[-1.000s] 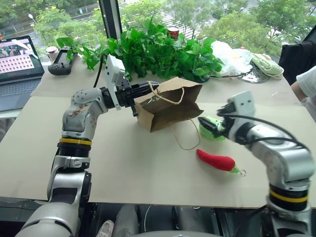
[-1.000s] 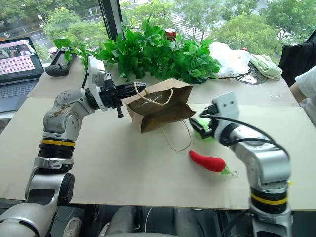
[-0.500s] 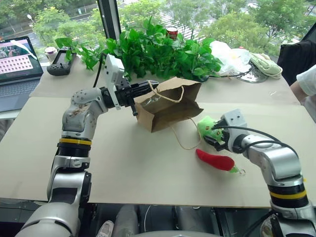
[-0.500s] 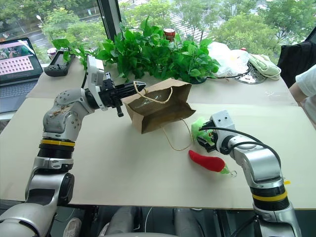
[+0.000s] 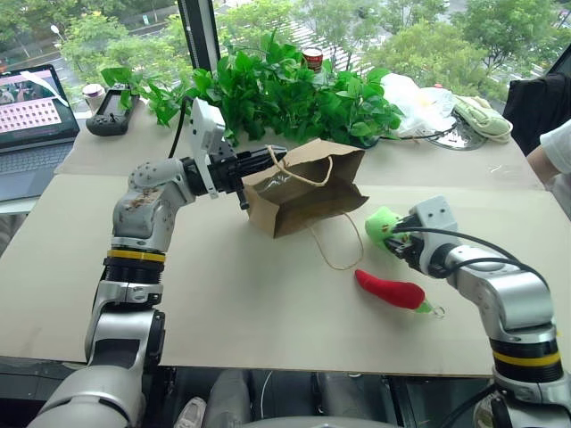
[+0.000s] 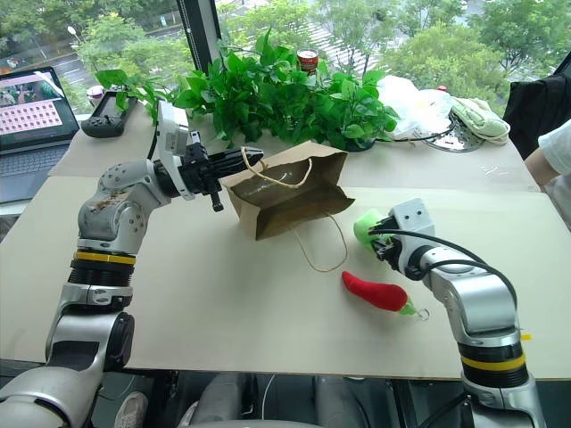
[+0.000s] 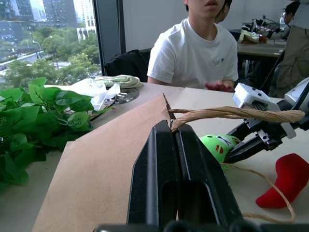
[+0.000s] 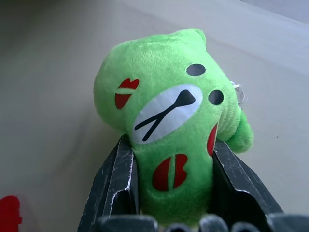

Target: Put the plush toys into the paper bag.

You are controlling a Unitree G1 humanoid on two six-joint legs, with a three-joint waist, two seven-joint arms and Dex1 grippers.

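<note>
The right jaws (image 8: 176,193) pinch the green plush toy (image 8: 169,116) from both sides, just above the surface (image 5: 223,303) beside the red chili toy (image 5: 391,291). The left jaws (image 7: 176,145), pressed together, clamp the rim of the paper bag (image 5: 303,187), which lies tilted on the surface in front of the leafy plants (image 5: 285,89).

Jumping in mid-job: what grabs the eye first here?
The bright green plush toy, pinched between the right gripper's fingers at the table's right. Left of it the left gripper holds the paper bag by its rim. The red chili toy lies on the table in front.
</note>
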